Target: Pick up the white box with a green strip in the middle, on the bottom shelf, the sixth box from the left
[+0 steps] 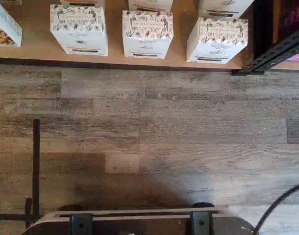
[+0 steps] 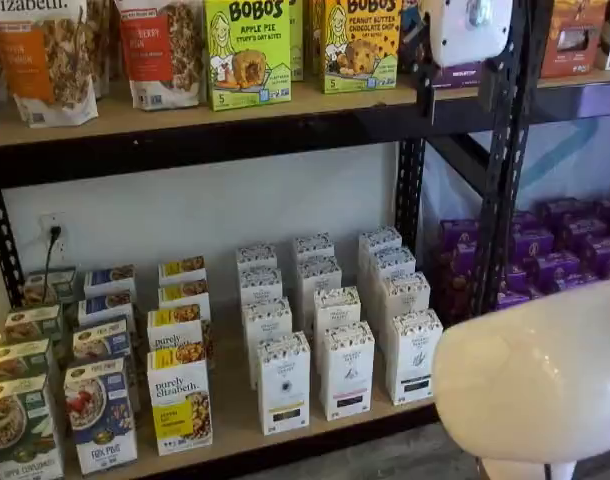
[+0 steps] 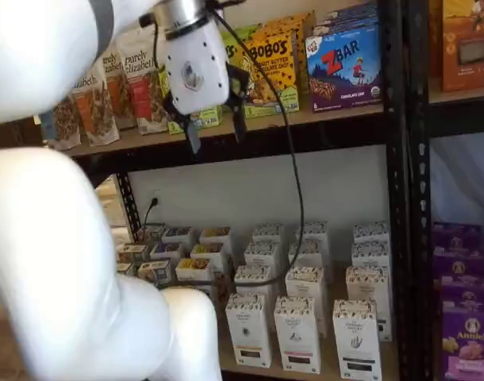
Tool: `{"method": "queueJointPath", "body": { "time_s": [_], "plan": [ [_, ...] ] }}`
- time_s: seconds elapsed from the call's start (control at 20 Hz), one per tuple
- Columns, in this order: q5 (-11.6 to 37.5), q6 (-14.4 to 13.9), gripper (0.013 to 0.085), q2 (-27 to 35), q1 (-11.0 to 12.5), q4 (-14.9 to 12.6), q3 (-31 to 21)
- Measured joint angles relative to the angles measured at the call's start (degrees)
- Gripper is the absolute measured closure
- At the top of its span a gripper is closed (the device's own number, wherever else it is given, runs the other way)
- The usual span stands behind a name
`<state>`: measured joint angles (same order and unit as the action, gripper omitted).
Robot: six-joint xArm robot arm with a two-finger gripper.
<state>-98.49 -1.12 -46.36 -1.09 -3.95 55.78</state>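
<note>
The white box [image 2: 413, 357] is the rightmost front carton of three white columns on the bottom shelf [image 2: 235, 432]. It has a speckled top band and a pale strip low on its face. It also shows in a shelf view [image 3: 357, 337] and in the wrist view [image 1: 215, 39], standing near the board's front edge [image 1: 37, 55]. My gripper [image 3: 216, 128] hangs high in front of the upper shelf, far above the box. Its two black fingers [image 3: 190, 133] stand apart with a plain gap and hold nothing. In a shelf view its white body [image 2: 467, 25] and black fingers show at the top edge.
Two similar white cartons [image 2: 283, 383] [image 2: 346, 370] stand left of the box. Granola boxes [image 2: 180, 400] fill the shelf's left. A black upright [image 2: 505, 160] stands just right of the box, with purple boxes [image 2: 555, 260] beyond. My white arm link [image 2: 535, 380] fills the foreground.
</note>
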Motion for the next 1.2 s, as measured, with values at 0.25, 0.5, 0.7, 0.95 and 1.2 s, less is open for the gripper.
{"method": "queueJointPath", "body": {
  "time_s": [0.25, 0.5, 0.7, 0.95, 1.2],
  "plan": [
    [6.2, 4.1, 0.0130, 0.1, 4.7, 2.2, -5.6],
    [14.4, 5.9, 0.0130, 1.7, 6.9, 1.0, -12.4],
    [22.9, 6.9, 0.0130, 3.7, 8.7, -0.2, -18.1],
    [32.3, 8.3, 0.0130, 8.1, 11.4, -1.9, -23.1],
    [42.7, 12.5, 0.0130, 15.2, 15.3, 0.3, -27.2]
  ]
}}
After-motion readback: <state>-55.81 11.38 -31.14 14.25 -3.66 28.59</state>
